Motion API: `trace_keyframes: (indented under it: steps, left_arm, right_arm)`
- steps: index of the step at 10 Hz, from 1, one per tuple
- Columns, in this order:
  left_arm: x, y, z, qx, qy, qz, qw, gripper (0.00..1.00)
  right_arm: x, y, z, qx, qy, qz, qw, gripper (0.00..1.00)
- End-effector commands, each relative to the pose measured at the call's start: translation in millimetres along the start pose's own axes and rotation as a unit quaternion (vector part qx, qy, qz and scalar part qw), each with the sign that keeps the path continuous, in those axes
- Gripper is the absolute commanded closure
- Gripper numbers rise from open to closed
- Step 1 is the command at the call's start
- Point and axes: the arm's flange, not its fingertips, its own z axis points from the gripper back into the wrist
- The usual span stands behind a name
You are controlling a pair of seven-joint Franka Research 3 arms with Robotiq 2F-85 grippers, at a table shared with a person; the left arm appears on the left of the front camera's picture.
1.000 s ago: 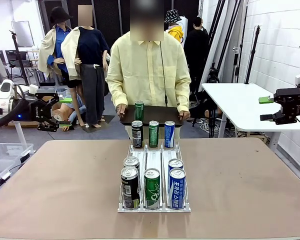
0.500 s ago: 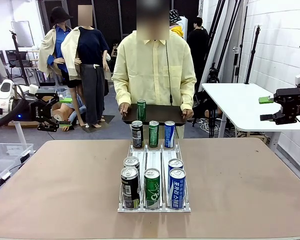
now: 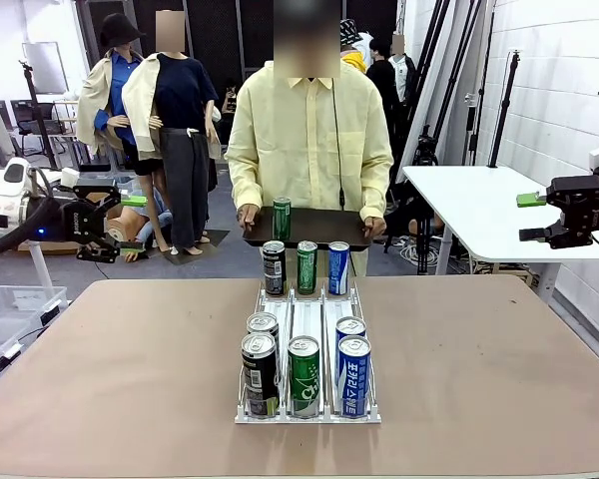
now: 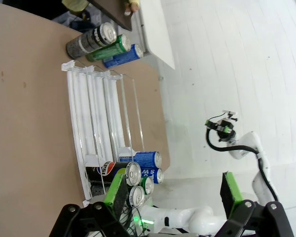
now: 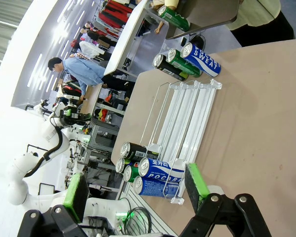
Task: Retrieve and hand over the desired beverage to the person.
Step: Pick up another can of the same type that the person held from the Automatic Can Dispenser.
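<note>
The person [image 3: 309,130] stands at the far side of the table and holds a dark tray [image 3: 314,228] with one green can [image 3: 281,218] upright on it. On the brown table, a clear rack [image 3: 307,311] carries black, green and blue cans: five at its near end [image 3: 302,376] and three standing at its far end [image 3: 306,266]. My left gripper [image 3: 130,224] hangs open off the table's left side, holding nothing. My right gripper [image 3: 529,218] is open, high off the right side. The rack [image 4: 96,123] lies beyond my open left gripper [image 4: 172,190]. The rack [image 5: 185,116] also lies past my open right gripper [image 5: 135,192].
A white table [image 3: 479,205] stands behind on the right, with tripods by the wall. A clear plastic bin [image 3: 10,304] sits on the floor at the left. Bare brown tabletop [image 3: 130,369] spreads on both sides of the rack.
The person has shifted slightly to the right with the tray and the green can. Neither arm has moved.
</note>
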Motion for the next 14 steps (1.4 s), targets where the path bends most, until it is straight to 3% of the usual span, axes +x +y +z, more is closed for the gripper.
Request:
trace_keyframes:
  steps: [1, 6, 10, 13, 14]
  left_arm:
    - [-9, -40, -20, 0.074, 0.025, -0.02, 0.997, 0.0]
    - [-38, -108, -93, 0.222, 0.112, -0.104, 0.963, 0.0]
    - [-54, -137, -143, 0.352, 0.207, -0.158, 0.899, 0.0]
    - [-70, -155, -179, 0.403, 0.261, -0.189, 0.857, 0.0]
    - [-75, -158, -192, 0.411, 0.269, -0.191, 0.85, 0.0]
  right_arm:
    - [1, 1, 0, 0.005, 0.001, -0.001, 1.0, 0.0]
    - [1, 1, 0, 0.005, 0.001, -0.001, 1.0, 0.0]
    - [1, 1, 0, 0.005, 0.001, -0.001, 1.0, 0.0]
    - [1, 1, 0, 0.005, 0.001, -0.001, 1.0, 0.0]
    - [1, 1, 0, 0.005, 0.001, -0.001, 1.0, 0.0]
